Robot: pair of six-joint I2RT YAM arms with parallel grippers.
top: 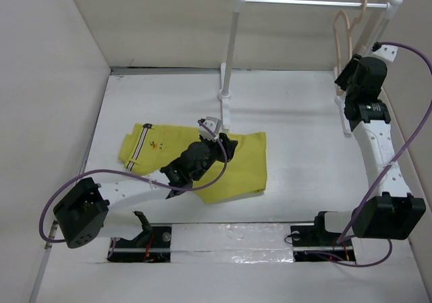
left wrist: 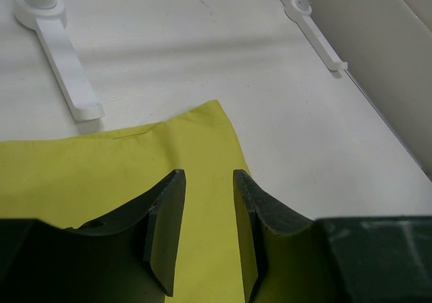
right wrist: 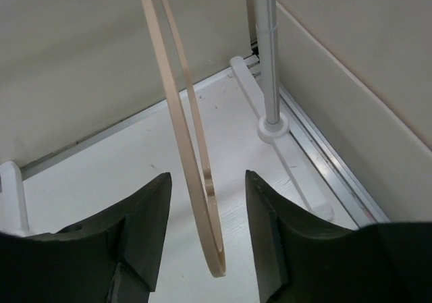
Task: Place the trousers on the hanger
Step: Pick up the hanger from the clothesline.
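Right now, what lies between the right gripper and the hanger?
Nothing: the right wrist view shows the hanger hanging unobstructed before the open right gripper.

We see a white tabletop (top: 297,114) closed in by plain beige walls: a back wall (top: 169,19), a left wall (top: 40,80) and a right wall (top: 415,6). A white rack (top: 234,26) stands at the far side, its rail (top: 297,2) across two posts (top: 231,60), their flat feet (top: 227,111) resting on the tabletop. The light is soft and even, with only faint shadows
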